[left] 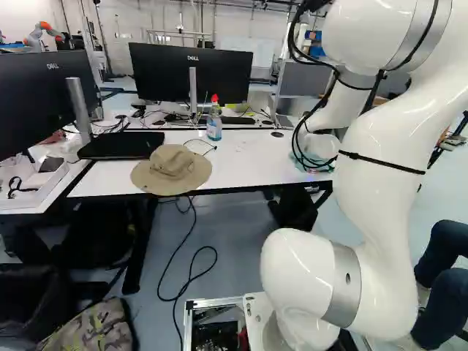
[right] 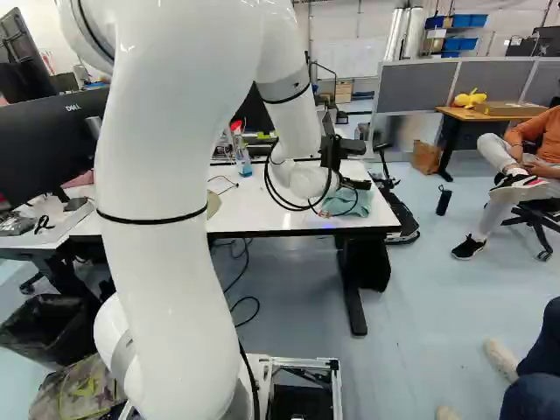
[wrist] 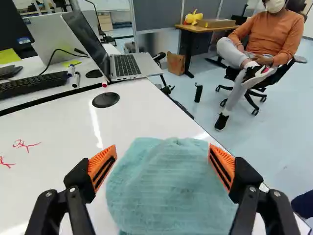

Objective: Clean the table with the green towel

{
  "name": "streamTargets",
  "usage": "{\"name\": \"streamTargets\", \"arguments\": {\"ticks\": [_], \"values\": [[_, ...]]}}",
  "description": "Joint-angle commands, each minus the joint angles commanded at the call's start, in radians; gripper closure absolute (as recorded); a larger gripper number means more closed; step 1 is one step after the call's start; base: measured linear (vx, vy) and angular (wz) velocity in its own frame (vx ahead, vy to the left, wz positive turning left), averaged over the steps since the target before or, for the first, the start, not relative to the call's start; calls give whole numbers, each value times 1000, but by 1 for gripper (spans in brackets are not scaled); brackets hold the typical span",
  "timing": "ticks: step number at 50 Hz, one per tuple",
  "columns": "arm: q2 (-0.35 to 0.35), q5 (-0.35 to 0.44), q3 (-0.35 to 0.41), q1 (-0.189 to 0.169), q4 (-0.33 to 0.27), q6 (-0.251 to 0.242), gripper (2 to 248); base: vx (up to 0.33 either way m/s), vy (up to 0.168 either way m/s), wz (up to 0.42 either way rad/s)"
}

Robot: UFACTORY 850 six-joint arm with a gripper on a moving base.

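The green towel [wrist: 171,191] lies between the spread fingers of the released gripper [right: 346,199].

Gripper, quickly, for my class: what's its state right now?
Gripper: open, fingers wide apart, the green towel between them but not gripped.

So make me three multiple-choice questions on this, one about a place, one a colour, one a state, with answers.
1. Where is the hat? A the floor; B the white table; C a monitor
2. What colour is the spray bottle's top? A red; B green; C blue
3. How is the claw? A shut; B open; C out of view

B: it lies at the table's front edge.
A: red shows atop the bottle.
B: its fingers stand wide apart by the towel.
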Motion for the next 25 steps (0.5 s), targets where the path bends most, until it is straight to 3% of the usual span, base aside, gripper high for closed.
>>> {"name": "streamTargets", "arguments": {"ticks": [25], "values": [[-1, -117, -1, 0, 0, 0, 3, 0, 0, 0]]}}
